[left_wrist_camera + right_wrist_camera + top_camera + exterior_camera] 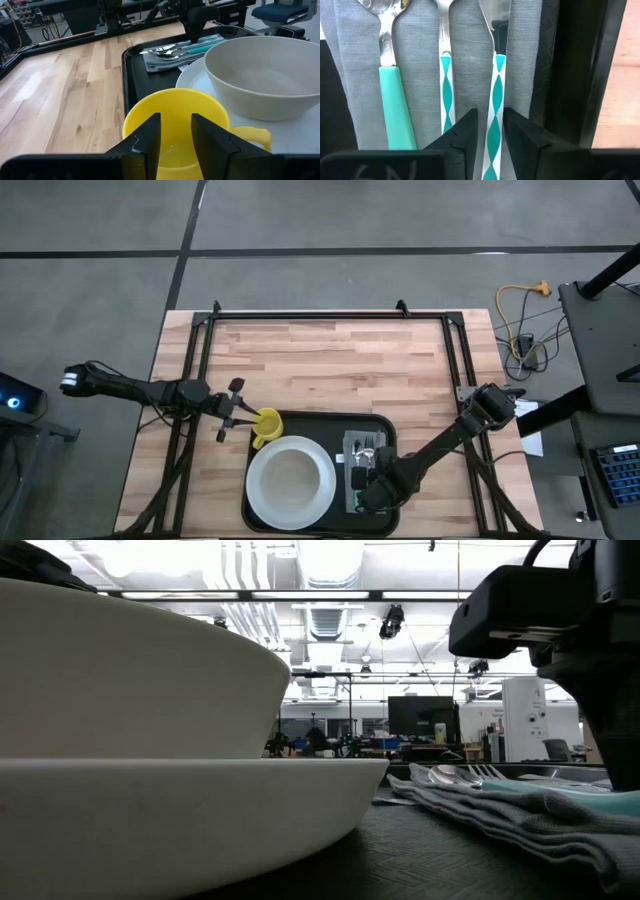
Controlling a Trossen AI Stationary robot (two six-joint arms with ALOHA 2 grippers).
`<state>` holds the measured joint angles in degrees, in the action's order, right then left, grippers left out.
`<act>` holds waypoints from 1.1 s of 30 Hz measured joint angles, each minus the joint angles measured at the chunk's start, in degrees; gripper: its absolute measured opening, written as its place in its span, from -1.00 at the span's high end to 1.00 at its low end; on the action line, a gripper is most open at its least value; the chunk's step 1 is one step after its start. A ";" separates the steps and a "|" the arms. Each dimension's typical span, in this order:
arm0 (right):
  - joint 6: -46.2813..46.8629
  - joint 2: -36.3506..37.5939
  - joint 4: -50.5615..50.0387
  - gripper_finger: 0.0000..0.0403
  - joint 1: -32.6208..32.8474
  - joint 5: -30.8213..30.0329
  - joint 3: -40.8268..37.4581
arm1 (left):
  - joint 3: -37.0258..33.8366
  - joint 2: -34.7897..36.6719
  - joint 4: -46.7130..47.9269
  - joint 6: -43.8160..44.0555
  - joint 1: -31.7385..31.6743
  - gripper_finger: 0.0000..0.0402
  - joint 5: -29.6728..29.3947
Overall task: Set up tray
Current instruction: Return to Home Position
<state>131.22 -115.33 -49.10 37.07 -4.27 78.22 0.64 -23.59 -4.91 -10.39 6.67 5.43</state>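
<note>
Tray (322,423): black, lying at lower centre of the high view on a wooden table (330,360); carrying a white plate (192,75) with a bowl (260,75), a yellow cup (267,424) at its upper left corner and a grey napkin (420,75) at right; the napkin is bearing a spoon (395,110), fork (446,85) and knife (496,85). Right gripper (490,120) is hovering over the knife handle, fingers slightly parted; left gripper (175,127) is sitting at the cup's left rim, fingers partly open. Plate and bowl are blocking the low view's left.

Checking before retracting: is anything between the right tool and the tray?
Yes: the grey napkin and the knife lie directly under the right tool, covering that part of the tray.
</note>
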 joint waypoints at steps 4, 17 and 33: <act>-0.33 0.09 -0.23 0.60 0.01 -0.04 0.02 | -0.02 0.00 0.00 0.00 0.00 0.53 0.00; 0.32 0.60 -1.64 0.65 0.05 -0.11 0.04 | -0.04 0.00 0.00 0.00 -0.01 0.53 0.00; -5.47 3.82 -2.80 0.59 -0.51 -6.36 0.11 | 0.00 -0.01 -0.02 0.00 0.00 0.53 0.00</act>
<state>125.75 -111.50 -51.90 36.56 -10.63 78.32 0.64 -23.60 -4.93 -10.39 6.67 5.43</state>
